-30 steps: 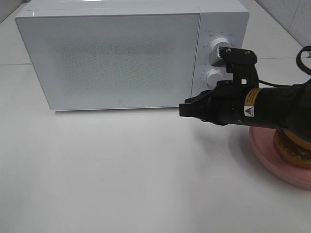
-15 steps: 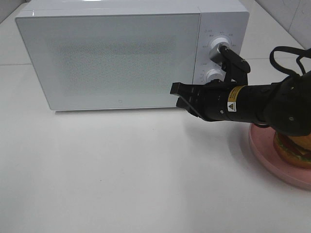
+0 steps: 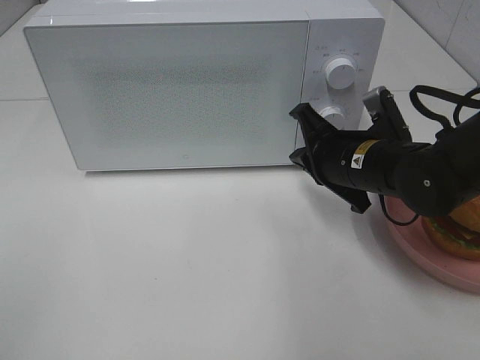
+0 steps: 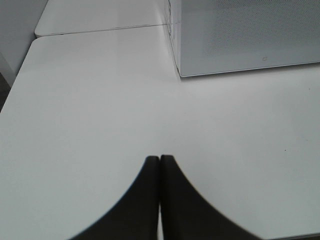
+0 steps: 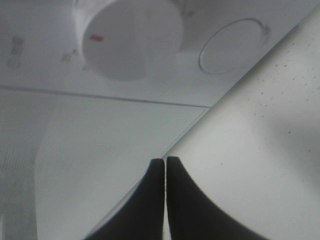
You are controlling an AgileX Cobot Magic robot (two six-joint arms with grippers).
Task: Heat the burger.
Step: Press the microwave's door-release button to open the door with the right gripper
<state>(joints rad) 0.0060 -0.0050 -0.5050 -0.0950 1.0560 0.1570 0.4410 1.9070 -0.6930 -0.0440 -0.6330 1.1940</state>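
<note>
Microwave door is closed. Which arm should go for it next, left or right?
Right. The right tool, shut, is close to the microwave front at the seam between door and control panel, beside a knob. The left tool, also shut, hangs over the table off the microwave's other end.

Microwave [image 3: 202,82]: at back of table [image 3: 187,262]; door to the left, panel to the right, upper knob [image 3: 341,73] above lower knob [image 3: 330,114]. Plate [image 3: 420,247]: right, in front of the microwave; burger [image 3: 457,229] on it. Right gripper [image 5: 165,162]: just before the panel, beside the lower knob, left of the plate.
</note>
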